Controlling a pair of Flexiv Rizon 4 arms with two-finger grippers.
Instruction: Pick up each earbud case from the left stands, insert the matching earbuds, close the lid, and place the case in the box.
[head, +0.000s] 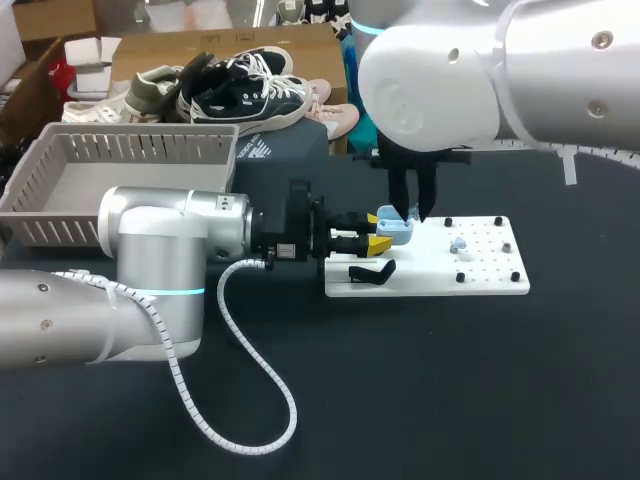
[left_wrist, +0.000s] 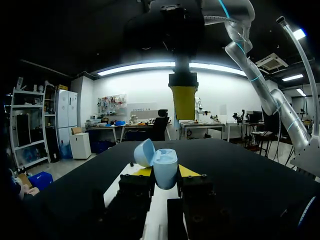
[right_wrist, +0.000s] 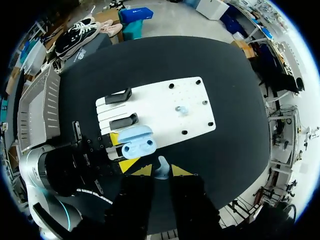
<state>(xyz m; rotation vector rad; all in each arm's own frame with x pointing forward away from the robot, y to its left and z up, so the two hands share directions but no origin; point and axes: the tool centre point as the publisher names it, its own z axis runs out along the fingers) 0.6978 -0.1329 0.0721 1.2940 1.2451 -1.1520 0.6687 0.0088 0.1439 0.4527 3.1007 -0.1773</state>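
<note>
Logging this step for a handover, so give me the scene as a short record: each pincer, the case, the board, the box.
Left pincer: shut on the open light blue plastic earbud case
Right pincer: shut on a pale blue earbud, just above the case
Case sockets: both look empty
White peg board: second earbud sitting on a peg; two black stands bare
Grey slatted box: beside the left arm, case not yet inside

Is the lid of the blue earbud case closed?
No, the earbud case is open, with its lid swung back from the base.
</note>
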